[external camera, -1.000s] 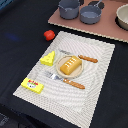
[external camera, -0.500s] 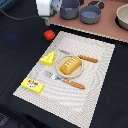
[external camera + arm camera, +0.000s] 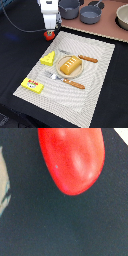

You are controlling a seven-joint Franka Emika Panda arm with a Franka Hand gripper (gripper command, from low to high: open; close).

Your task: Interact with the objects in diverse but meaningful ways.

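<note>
The red fruit (image 3: 49,35) lies on the dark table just off the placemat's far corner at the exterior view's left; it shows in the upper middle of the wrist view (image 3: 72,158). My gripper (image 3: 50,29) hangs directly over it, very close; its fingers are not clear enough to read. The yellow holed cheese wedge (image 3: 48,58) sits on the striped placemat (image 3: 97,85). The golden bread loaf (image 3: 70,65) lies on a small plate in the mat's middle. The yellow box with red marks (image 3: 32,85) lies at the mat's near corner. A grey two-handled pot (image 3: 69,7) stands behind the arm.
A second grey pot (image 3: 91,14) stands on the brown board at the back. A pale bowl (image 3: 123,17) is at the exterior view's far right. An orange-handled knife (image 3: 88,59) and fork (image 3: 70,82) flank the plate.
The arm has come in from the exterior view's upper left and dropped down over the red fruit. The toys have not moved.
</note>
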